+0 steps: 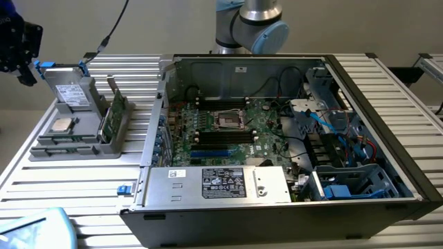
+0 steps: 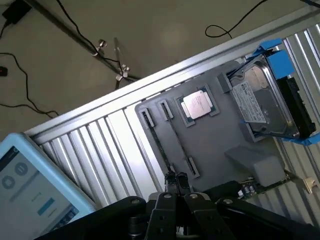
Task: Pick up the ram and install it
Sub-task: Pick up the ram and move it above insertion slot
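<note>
I read the jaws as pressed together and empty, hovering near the tabletop's (image 1: 69, 176) far corner at the exterior view's left. The ram (image 1: 66, 139) stands on edge in the gray holder (image 1: 104, 148), just beside the processor (image 1: 62, 124).

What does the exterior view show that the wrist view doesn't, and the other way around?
Exterior view: the open computer case, its motherboard, the power supply and the arm's base. Wrist view: cables on the floor. Both: the shut gripper, the grey parts tray, the processor, the hard drive and the tablet.
</note>
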You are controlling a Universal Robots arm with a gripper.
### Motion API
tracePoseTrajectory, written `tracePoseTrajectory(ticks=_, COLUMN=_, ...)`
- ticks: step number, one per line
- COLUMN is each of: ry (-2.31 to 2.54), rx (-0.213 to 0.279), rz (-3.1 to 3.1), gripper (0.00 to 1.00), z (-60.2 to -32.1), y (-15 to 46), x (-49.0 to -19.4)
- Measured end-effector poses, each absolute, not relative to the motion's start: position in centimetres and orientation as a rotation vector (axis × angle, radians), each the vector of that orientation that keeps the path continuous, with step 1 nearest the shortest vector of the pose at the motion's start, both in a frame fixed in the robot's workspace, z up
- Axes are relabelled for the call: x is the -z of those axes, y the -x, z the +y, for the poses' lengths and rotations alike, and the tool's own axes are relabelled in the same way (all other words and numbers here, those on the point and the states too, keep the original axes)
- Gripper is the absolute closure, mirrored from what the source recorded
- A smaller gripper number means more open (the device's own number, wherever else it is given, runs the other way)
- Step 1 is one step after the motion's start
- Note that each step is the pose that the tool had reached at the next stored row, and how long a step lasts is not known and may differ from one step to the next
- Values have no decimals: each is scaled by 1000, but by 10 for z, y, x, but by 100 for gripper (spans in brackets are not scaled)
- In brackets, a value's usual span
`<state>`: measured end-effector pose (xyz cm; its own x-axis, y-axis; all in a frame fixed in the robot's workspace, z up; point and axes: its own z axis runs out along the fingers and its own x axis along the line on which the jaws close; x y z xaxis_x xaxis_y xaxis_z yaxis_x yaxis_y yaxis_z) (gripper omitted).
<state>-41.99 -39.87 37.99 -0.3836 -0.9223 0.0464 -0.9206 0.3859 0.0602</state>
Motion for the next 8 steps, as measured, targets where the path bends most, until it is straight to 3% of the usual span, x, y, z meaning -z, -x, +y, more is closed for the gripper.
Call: tracePoseTrajectory(ticks=8, ry=-1882, rx=31, rz=-2424, gripper=89, z=-399, y=420, x=-379)
